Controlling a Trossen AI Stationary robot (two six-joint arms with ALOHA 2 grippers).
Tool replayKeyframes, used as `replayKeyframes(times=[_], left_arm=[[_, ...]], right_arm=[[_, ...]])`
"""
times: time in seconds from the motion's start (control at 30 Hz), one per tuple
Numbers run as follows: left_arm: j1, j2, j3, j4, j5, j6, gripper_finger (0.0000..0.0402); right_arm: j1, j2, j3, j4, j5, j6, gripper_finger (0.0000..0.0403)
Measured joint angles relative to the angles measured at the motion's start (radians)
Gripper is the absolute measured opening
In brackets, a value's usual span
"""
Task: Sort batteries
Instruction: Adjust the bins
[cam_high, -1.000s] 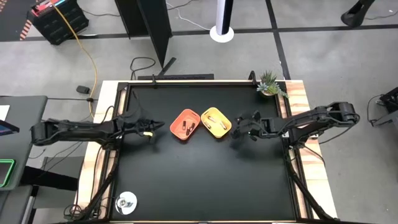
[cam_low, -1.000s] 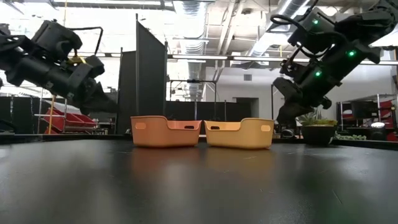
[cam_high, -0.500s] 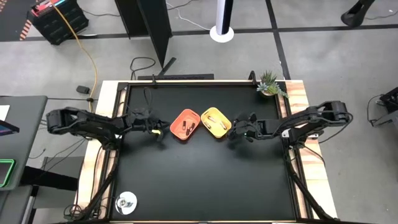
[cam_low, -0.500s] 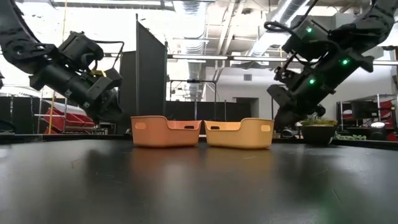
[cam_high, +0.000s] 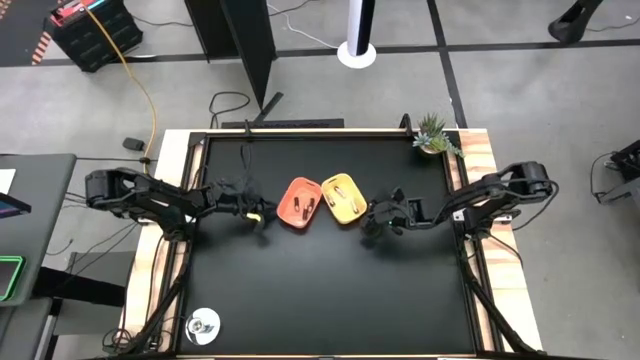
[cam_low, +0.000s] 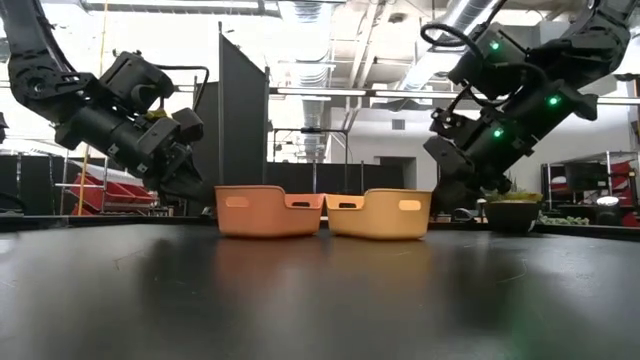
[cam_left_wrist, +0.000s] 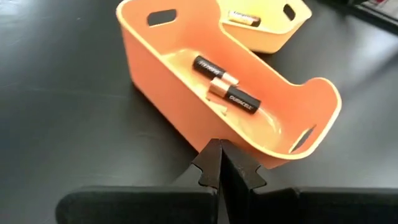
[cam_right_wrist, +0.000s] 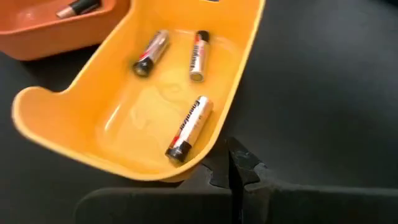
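The orange tray (cam_high: 300, 202) and the yellow tray (cam_high: 342, 198) stand side by side at mid-table. Two dark, copper-ended batteries (cam_left_wrist: 225, 86) lie in the orange tray (cam_left_wrist: 186, 81). Three silvery batteries (cam_right_wrist: 188, 129) lie in the yellow tray (cam_right_wrist: 124, 124). My left gripper (cam_left_wrist: 221, 152) is shut, low at the orange tray's left side (cam_high: 262, 213). My right gripper (cam_right_wrist: 231, 152) is shut, low at the yellow tray's right near corner (cam_high: 370, 222). My left gripper's shut fingertips (cam_left_wrist: 211, 155) meet the outer wall of the orange tray's long left side (cam_left_wrist: 205, 134), low down, slanting down from the table's left. The tray stands flat on the table. My right gripper's shut fingertips (cam_right_wrist: 239, 158) meet the yellow tray's outer wall below its rim (cam_right_wrist: 211, 146), slanting down from the table's right. That tray also stands flat.
A small potted plant (cam_high: 434, 133) stands at the far right corner. A round silvery object (cam_high: 204, 324) lies at the near left corner. The black tabletop (cam_high: 320, 290) runs on toward the near edge, inside a raised wooden border (cam_high: 478, 200).
My left gripper has moved right and down to the orange tray; my right gripper has moved left and down to the yellow tray. The yellow tray has slid slightly left and the orange one slightly right, so they now stand closer together.
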Motion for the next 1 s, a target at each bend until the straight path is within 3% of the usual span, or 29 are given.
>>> replayKeyframes(times=[1.0], left_arm=[[-0.095,0.0,0.016,0.038,-0.017,-0.073,0.0]], right_arm=[[0.043,-0.001,0.011,0.057,-0.068,-0.047,0.0]])
